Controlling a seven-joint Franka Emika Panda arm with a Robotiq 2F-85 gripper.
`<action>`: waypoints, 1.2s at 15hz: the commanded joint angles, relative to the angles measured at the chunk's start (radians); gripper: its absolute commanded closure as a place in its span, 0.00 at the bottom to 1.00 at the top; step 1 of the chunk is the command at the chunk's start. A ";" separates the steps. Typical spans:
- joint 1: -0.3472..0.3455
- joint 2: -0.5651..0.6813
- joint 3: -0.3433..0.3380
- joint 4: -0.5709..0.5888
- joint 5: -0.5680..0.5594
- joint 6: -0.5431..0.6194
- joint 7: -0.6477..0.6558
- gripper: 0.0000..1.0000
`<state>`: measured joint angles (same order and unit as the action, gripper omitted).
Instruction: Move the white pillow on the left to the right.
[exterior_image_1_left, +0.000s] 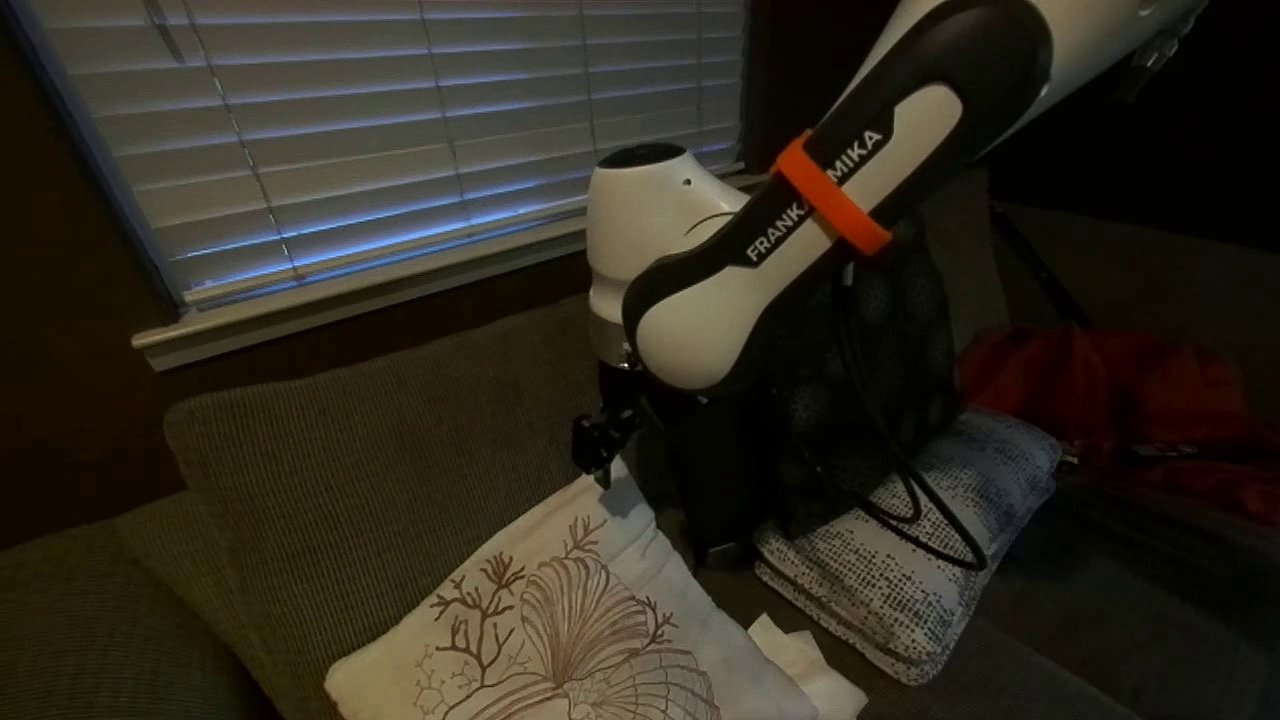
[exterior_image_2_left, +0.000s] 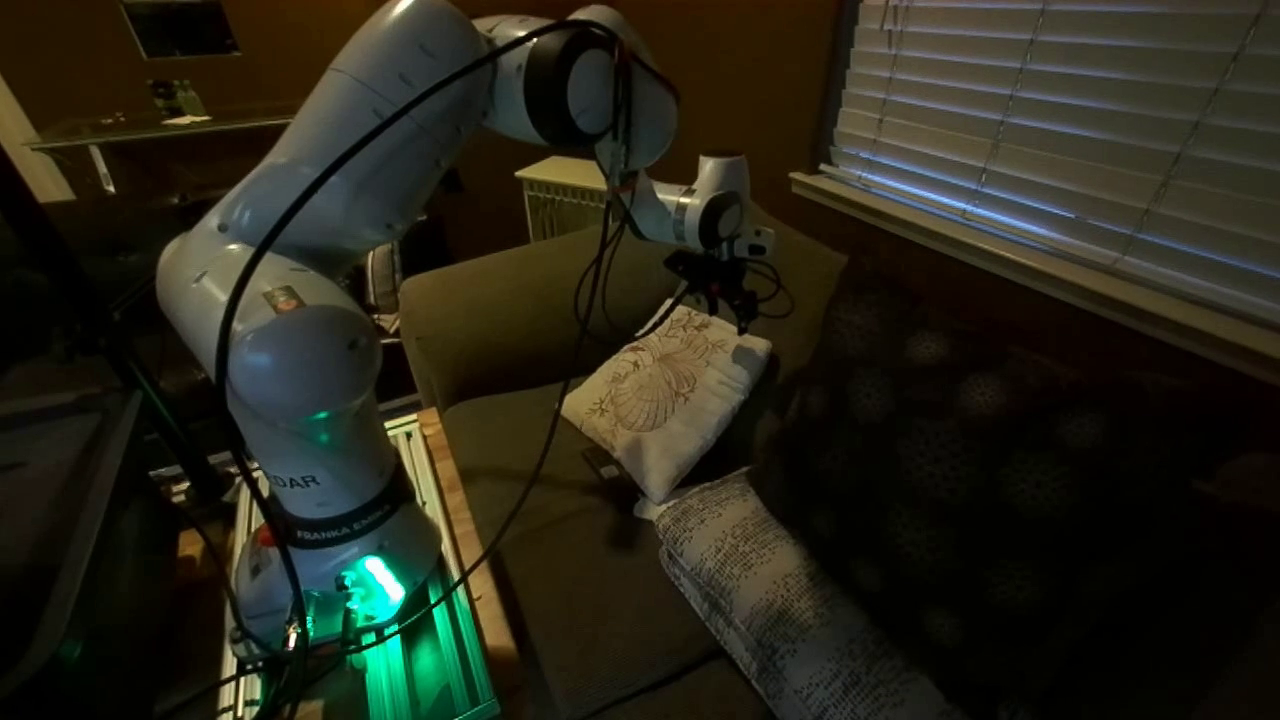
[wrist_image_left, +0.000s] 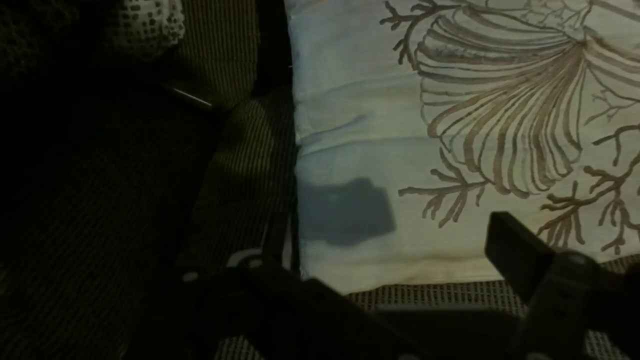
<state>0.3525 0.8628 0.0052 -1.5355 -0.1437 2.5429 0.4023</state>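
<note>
The white pillow (exterior_image_1_left: 590, 630) lies on the couch (exterior_image_2_left: 600, 600), its brown shell-and-coral design facing up; in both exterior views the gripper (wrist_image_left: 389, 230) hangs at its corner nearest the backrest (exterior_image_1_left: 400, 440), with the arm (exterior_image_2_left: 395, 190) reaching across to that spot; the fingers (wrist_image_left: 520, 257) stand wide apart, unclosed; in the wrist view one finger shows just outside a side edge of the white pillow, against the couch, while the other shows over the white pillow, near its lower edge; a squarish shadow (wrist_image_left: 347, 215) falls on the fabric between them; whether either finger touches the fabric, I cannot tell.

The speckled pillow (exterior_image_2_left: 780, 590) lies near the white pillow, with a pale scrap (exterior_image_1_left: 808, 662) between the two, cloth or paper, I cannot tell which; behind the speckled pillow rises the dark pillow (exterior_image_2_left: 930, 450), marked with faint flower shapes and, in an exterior view, partly hidden by the arm; a red heap (exterior_image_1_left: 1100, 390) lies beyond, too dim to make out; an orange band (exterior_image_1_left: 832, 195) rings the arm; a green light (exterior_image_2_left: 380, 582) glows low on it; white blinds (exterior_image_1_left: 400, 130) hang above the backrest.
</note>
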 joint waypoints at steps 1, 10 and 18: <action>-0.008 0.028 0.004 0.029 0.048 0.014 0.004 0.00; -0.010 0.154 -0.014 0.153 0.201 0.073 0.119 0.00; 0.005 0.262 -0.043 0.311 0.193 0.009 0.192 0.00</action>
<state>0.3383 1.0577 -0.0137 -1.3332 0.0304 2.6007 0.5627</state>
